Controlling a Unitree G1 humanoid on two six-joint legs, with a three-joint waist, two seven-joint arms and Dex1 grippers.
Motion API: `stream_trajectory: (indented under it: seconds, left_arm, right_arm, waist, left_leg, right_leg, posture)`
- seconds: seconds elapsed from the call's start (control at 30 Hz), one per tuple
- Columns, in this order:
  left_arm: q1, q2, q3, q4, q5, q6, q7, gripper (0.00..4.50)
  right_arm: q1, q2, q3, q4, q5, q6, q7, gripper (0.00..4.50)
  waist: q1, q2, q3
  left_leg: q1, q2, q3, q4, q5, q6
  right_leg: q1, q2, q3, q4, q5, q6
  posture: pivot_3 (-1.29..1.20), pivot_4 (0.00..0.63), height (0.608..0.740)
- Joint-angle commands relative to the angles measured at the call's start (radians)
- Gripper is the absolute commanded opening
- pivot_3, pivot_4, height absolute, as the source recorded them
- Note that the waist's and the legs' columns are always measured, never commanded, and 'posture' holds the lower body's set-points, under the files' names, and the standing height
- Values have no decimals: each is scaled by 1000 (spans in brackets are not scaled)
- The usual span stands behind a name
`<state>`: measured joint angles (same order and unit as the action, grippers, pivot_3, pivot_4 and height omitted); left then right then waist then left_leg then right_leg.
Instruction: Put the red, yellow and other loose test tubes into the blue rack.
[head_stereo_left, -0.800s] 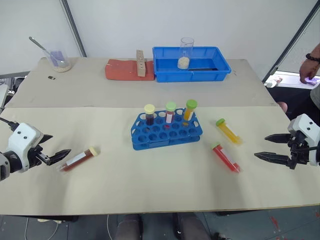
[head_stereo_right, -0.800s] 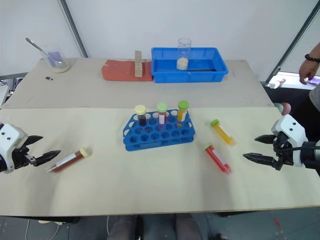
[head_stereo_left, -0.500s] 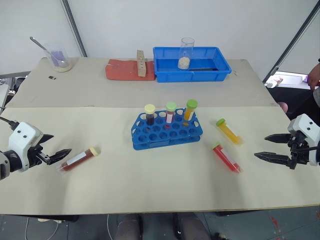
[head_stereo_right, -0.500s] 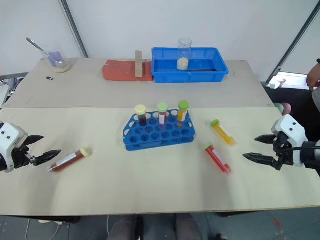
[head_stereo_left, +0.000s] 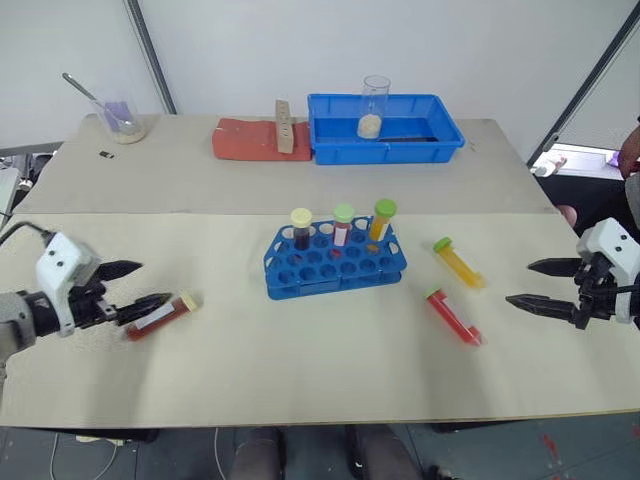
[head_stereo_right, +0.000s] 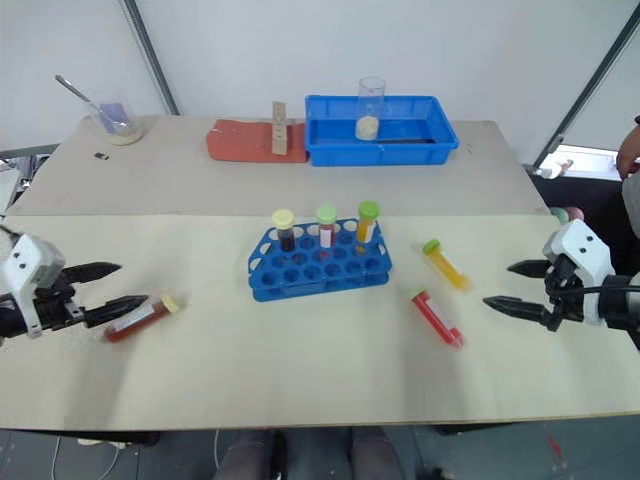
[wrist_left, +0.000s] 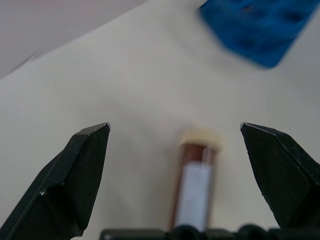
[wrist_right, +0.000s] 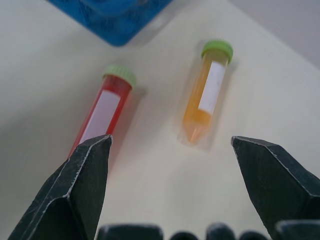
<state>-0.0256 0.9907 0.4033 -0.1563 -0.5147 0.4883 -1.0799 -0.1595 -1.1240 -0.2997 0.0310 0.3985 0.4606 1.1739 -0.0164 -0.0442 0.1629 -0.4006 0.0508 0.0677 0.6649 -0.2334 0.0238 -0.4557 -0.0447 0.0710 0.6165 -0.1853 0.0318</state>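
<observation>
Left tool (head_stereo_left: 135, 284) has advanced, wide open and empty, above the table, short of the brown tube (head_stereo_left: 158, 315).
Light, smooth, rolls easily: grip mid-barrel.

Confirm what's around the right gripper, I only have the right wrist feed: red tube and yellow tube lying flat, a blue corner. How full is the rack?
Observer: The blue rack holds three capped tubes upright in its back row; the other holes look empty.
Operator: Any loose tubes besides my two?
Observer: One more, a dark red tube with a cream cap, lying flat at the table's left.
Operator: Left arm on it?
Observer: Not yet. The left gripper is open, its fingers in the air above the table.
Operator: Anyone nearby?
Observer: A person's arm shows at the right edge, beyond the table.
</observation>
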Motion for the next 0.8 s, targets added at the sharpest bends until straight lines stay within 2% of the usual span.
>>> stream_trajectory:
  seconds: [0.03,0.13,0.3,0.4,0.5,0.57,0.67,0.8]
  left_arm:
    - [-49,8,-51,-131,-40,35,3,4469]
    - [-103,-6,-114,-211,-59,67,19,4469]
    - [-200,-50,-233,-315,-85,100,35,4469]
    - [-245,-77,-281,-356,-107,112,40,4469]
    - [-259,-93,-311,-379,-105,110,45,4469]
    - [-261,-99,-325,-389,-99,108,51,4469]
    - [-262,-118,-344,-411,-103,109,72,4469]
    - [-264,-130,-349,-434,-112,119,91,4469]
  right_arm:
    - [-50,-19,-12,-24,16,24,-2,4258]
    - [-120,-23,41,-45,15,80,-11,4258]
    - [-358,1,287,-15,-96,240,-50,4258]
    - [-541,79,437,138,-189,298,-59,4258]
    - [-669,152,531,308,-272,287,-57,4258]
    - [-729,193,570,412,-313,264,-56,4258]
    - [-838,287,629,660,-392,172,-66,4258]
    - [-968,384,649,953,-473,43,-107,4258]
  waist:
    - [1,0,0]
    - [0,0,0]
    - [-16,0,0]
    - [-24,0,0]
    - [-27,0,0]
    - [-26,0,0]
    - [-27,0,0]
    - [-29,0,0]
  left_leg:
    - [0,0,0,0,0,0]
    - [0,0,-1,3,0,0]
    - [1,0,-1,10,0,0]
    - [1,0,-2,13,0,0]
    - [1,-1,-2,14,0,0]
    - [0,-1,-3,14,0,0]
    - [-3,-2,-5,13,0,1]
    - [-5,-2,-6,13,0,1]
  right_leg:
    - [0,0,0,0,0,0]
    - [0,1,0,4,-1,0]
    - [-1,2,2,11,-3,0]
    - [0,3,2,13,-6,-4]
    - [0,3,2,13,-5,-3]
    - [0,3,2,13,-2,0]
    - [-1,3,2,12,0,-2]
    - [-1,3,2,10,1,-2]
  posture:
    - [0,150,740]
    - [0,150,740]
    - [0,150,740]
    - [0,150,740]
    - [0,150,740]
    - [0,150,740]
    - [0,150,740]
    - [0,150,740]
